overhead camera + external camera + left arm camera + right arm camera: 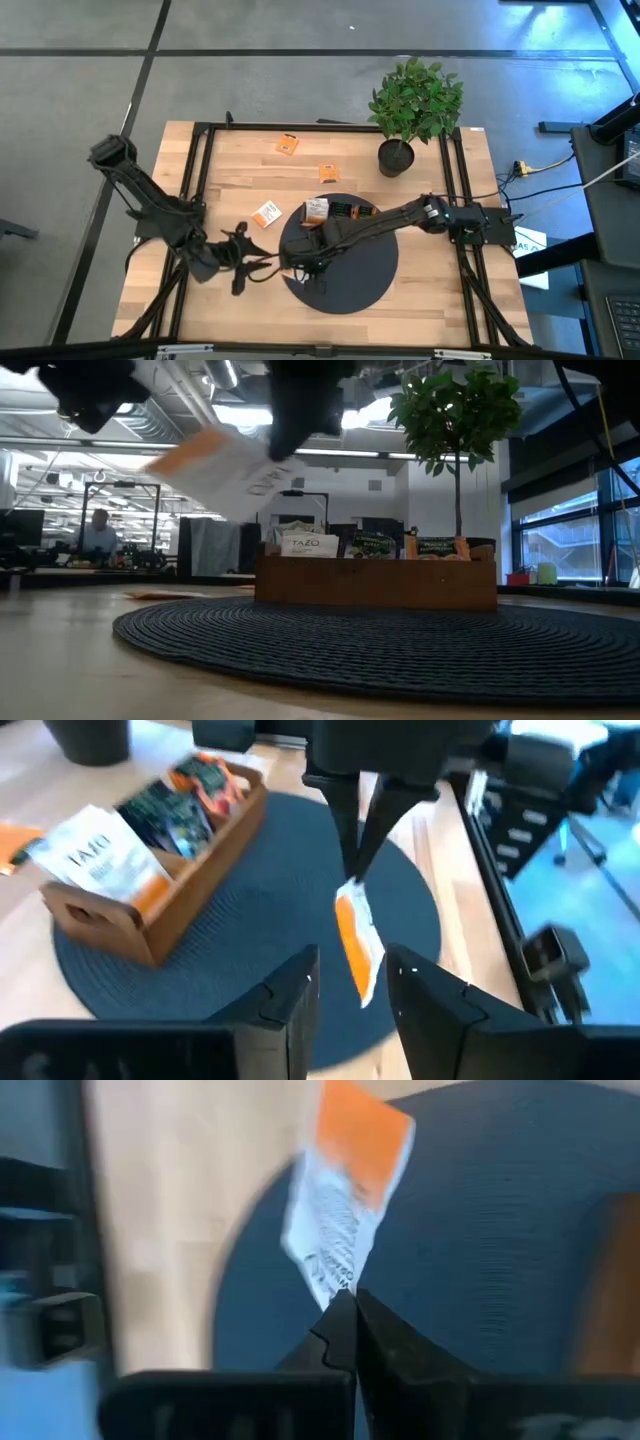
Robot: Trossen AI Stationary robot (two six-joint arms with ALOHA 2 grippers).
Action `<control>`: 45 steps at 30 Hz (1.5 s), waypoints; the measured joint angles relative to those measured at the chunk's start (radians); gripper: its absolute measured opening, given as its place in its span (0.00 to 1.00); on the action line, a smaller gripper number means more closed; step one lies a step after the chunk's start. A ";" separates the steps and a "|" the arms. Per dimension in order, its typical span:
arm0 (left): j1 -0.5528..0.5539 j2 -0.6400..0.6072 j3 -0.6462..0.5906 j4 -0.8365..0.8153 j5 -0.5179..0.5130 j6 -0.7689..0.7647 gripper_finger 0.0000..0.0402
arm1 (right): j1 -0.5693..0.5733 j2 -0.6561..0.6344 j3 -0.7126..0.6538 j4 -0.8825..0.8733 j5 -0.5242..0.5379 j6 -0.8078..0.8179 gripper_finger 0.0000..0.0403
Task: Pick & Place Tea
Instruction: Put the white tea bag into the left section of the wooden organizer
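An orange-and-white tea sachet (356, 945) hangs above the round dark mat (372, 272), with my right gripper (345, 1308) shut on it. The low view shows the same tea sachet (225, 470) tilted and well above the table. My left gripper (352, 962) stands open just left of it, level with it, and its fingers touch nothing. On the mat sits the brown wooden tray (338, 212), holding several upright sachets (100, 860). Three more sachets lie flat on the bare wood (288, 145) (328, 173) (266, 214). My right gripper pinches the sachet's white end (336, 1285) between its two fingers, at a corner or narrow edge. The fingers (350, 860) come from above and point down. The sachet hangs tilted below them with its orange end away from the grip, clear of the mat.
A potted plant (410, 105) stands at the table's far right, behind the tray. A black frame (200, 180) runs along the table's sides. The room behind holds desks, with a person (98, 530) seated far off.
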 joint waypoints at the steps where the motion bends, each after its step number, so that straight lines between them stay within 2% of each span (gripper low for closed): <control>1: 0.012 -0.006 0.000 0.006 -0.001 -0.001 0.29 | 0.000 -0.003 0.004 -0.026 0.032 -0.019 0.00; 4: 0.039 -0.013 0.000 0.026 0.021 -0.046 0.29 | -0.004 -0.026 0.000 -0.040 0.085 -0.048 0.00; 9: 0.065 -0.014 0.001 0.065 0.089 -0.082 0.29 | -0.018 -0.060 0.005 -0.022 0.098 -0.075 0.00; 17: 0.069 -0.014 0.001 0.067 0.089 -0.085 0.29 | -0.014 -0.081 0.004 -0.013 0.049 -0.093 0.00; 24: 0.070 -0.014 0.001 0.067 0.079 -0.083 0.29 | -0.004 -0.086 0.004 0.024 0.096 -0.126 0.00; 30: 0.070 -0.014 0.002 0.066 0.087 -0.083 0.29 | -0.009 -0.086 0.004 0.134 0.100 -0.133 0.00; 37: 0.070 -0.014 0.002 0.066 0.086 -0.085 0.29 | -0.015 -0.086 0.004 0.143 0.099 -0.144 0.00; 41: 0.074 -0.014 0.002 0.067 0.081 -0.085 0.24 | -0.014 -0.086 0.004 0.145 0.099 -0.153 0.01; 45: 0.089 -0.014 0.002 0.067 0.087 -0.090 0.13 | -0.014 -0.086 0.004 0.145 0.099 -0.154 0.01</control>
